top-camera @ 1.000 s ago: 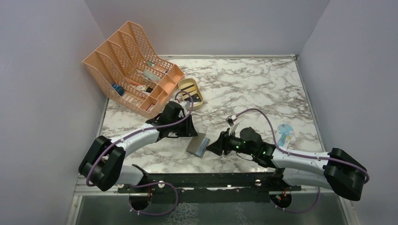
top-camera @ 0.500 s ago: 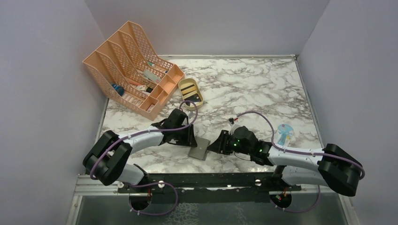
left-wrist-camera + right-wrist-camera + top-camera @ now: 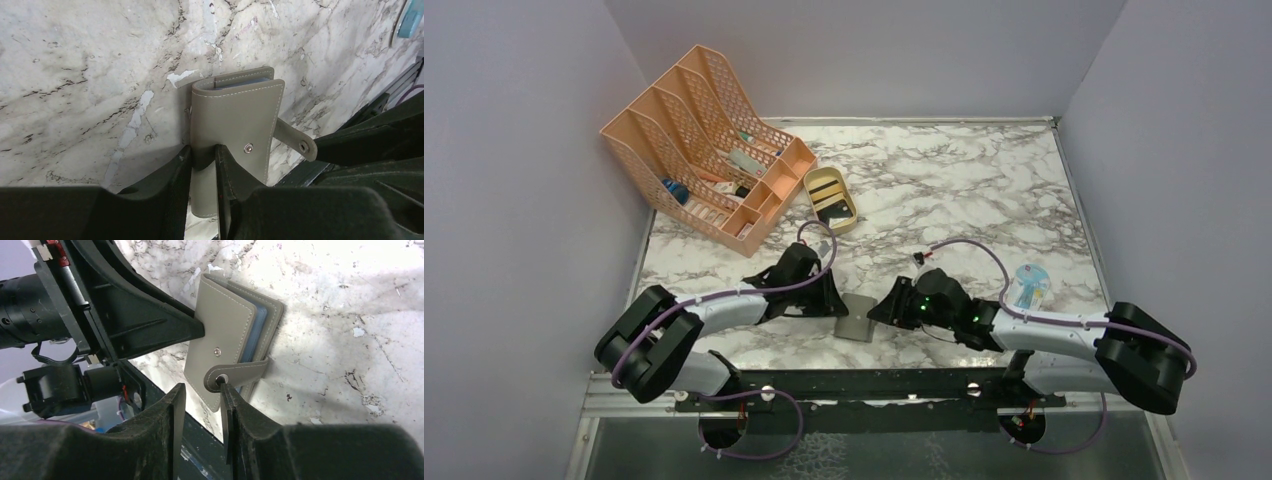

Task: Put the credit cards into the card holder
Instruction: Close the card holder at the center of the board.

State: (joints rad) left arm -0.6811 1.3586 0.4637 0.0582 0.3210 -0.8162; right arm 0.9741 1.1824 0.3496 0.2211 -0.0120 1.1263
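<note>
- Midway along the near edge of the marble worktop, a small flat grey folding card holder point(image 3: 859, 318) lies folded between the two arms. Its grey strap tab point(image 3: 242, 370) is unsnapped, and blue-grey pockets point(image 3: 256, 335) show at the open side.
- The left gripper point(image 3: 202, 150) has its jaws closed on the holder's edge, the grey cover pinched between the black fingers point(image 3: 175, 175).
- The right gripper point(image 3: 202, 387) holds nothing, its jaws a narrow gap apart. One fingertip point(image 3: 229, 400) sits at the tab's snap end; whether it touches cannot be told.
- The step in hand appears to be opening the holder. The right claw would best catch only the loose tab or the top cover and swing it slowly away from the left claw's hold. If the left claw pinches both covers, the fold will not part and the whole holder will drag.
- No credit cards can be made out for certain. A dark flat piece point(image 3: 834, 213) lies in the tan oval tray point(image 3: 812, 185), just beside the peach mesh file rack point(image 3: 704, 150) at the far-left corner.
</note>
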